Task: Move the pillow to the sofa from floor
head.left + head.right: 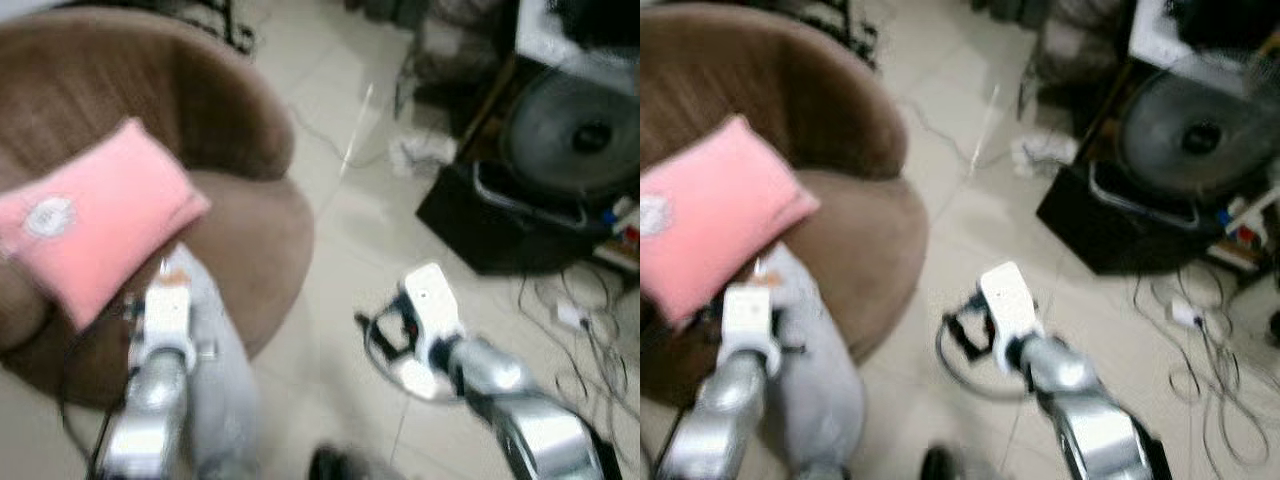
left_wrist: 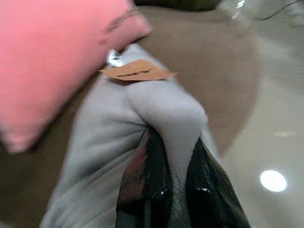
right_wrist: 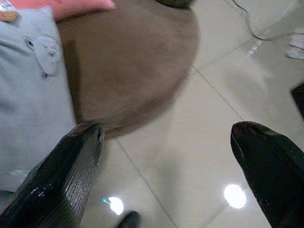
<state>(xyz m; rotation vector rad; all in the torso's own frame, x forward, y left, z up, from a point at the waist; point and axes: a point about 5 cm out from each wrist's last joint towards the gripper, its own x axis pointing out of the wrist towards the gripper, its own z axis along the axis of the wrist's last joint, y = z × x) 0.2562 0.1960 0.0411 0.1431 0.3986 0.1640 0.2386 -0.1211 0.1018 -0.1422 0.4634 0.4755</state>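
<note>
grey pillow (image 2: 142, 123) in left gripper (image 2: 175, 185)

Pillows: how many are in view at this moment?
2. The pink pillow lies on the brown sofa. The grey pillow hangs from the left gripper, pinched between its fingers, at the sofa's front.
</note>
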